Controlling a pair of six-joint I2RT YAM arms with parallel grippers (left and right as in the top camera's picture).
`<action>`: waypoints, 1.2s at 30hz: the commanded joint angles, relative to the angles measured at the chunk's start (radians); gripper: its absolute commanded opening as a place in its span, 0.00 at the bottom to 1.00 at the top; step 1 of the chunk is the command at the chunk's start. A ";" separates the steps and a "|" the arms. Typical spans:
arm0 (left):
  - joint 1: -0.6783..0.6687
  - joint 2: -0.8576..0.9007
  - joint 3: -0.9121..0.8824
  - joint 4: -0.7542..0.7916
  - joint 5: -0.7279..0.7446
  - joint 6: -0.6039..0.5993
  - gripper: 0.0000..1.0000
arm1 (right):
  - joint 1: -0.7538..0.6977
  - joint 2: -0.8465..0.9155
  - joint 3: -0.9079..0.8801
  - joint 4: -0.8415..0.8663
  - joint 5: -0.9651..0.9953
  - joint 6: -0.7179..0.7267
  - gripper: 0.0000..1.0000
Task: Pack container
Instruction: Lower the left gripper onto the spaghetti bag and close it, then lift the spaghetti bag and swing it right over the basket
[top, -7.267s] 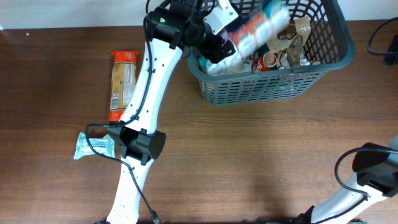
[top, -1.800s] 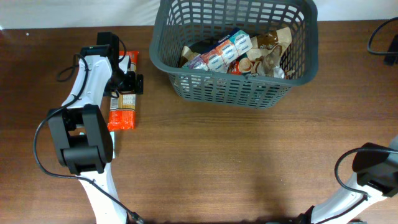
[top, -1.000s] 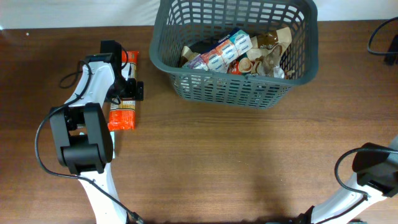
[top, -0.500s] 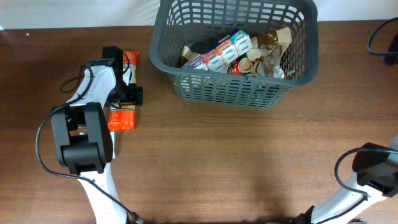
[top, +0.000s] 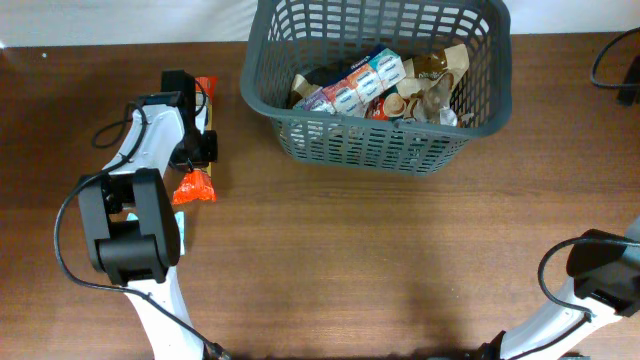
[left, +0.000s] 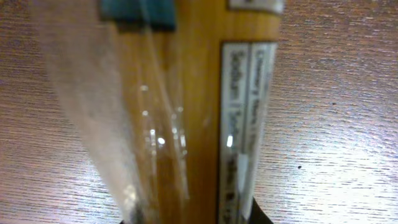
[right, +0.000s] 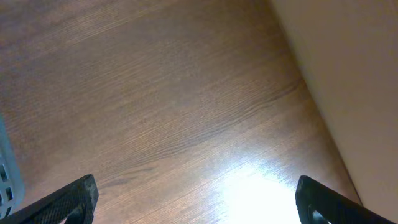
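Orange packet lies left of container, left gripper jaws pinching it; right gripper jaws spread. Container's long axis runs left-right.

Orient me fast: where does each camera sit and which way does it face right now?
Overhead: above the table, looking straight down at container, orange packet, left arm, right arm; left pincer closed on the packet.
Left wrist: on the left wrist, looking past its dark fingertips at the packet, close up.
Right wrist: on the right wrist, facing the table; open right pincer tips at lower corners.
Shared: overhead and left wrist both show the packet.
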 joint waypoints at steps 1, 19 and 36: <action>0.006 0.037 0.019 0.011 0.003 -0.018 0.02 | -0.004 -0.008 0.002 0.002 0.009 0.006 0.99; 0.031 0.008 0.815 -0.200 -0.067 -0.057 0.02 | -0.004 -0.008 0.002 0.002 0.009 0.006 0.99; -0.348 0.008 1.285 -0.287 -0.147 0.169 0.02 | -0.004 -0.008 0.002 0.003 0.009 0.006 0.99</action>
